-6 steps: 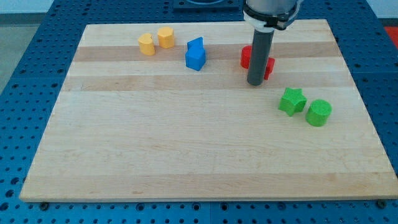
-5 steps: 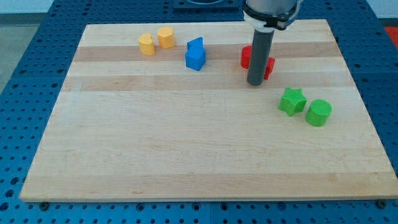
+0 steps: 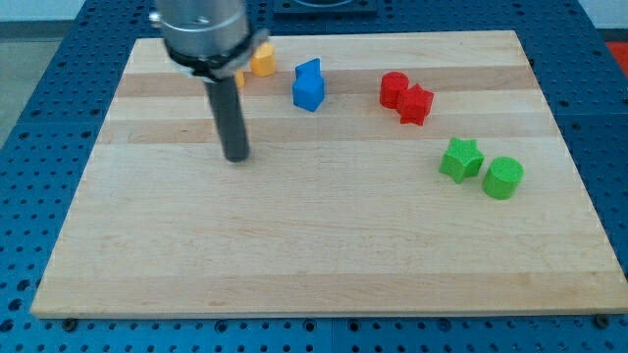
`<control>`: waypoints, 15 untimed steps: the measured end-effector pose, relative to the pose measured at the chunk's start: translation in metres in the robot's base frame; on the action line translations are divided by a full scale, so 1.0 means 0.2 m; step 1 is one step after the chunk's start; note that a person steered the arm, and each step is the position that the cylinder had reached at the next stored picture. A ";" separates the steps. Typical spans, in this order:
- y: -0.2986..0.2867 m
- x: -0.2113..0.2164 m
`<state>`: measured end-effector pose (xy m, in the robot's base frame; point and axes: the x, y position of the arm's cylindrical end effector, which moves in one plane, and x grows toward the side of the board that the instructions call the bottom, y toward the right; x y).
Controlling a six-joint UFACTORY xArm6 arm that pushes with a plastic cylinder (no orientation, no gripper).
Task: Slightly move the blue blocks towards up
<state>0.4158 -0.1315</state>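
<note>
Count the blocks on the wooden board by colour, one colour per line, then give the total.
Blue: 2, the blue blocks touching each other
Red: 2, the red blocks
Green: 2, a green star and a green cylinder
Yellow: 2 visible, the yellow blocks, one mostly hidden behind the rod
Total: 8

Blue block [image 3: 308,84], two red blocks [image 3: 406,97], two green blocks [image 3: 481,168], orange block [image 3: 262,61], pale wooden board [image 3: 324,245].
</note>
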 end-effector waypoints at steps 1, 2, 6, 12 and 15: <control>-0.03 -0.07; -0.05 -0.17; -0.03 -0.31; 0.35 -0.25; 0.35 -0.28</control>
<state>0.3597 -0.0624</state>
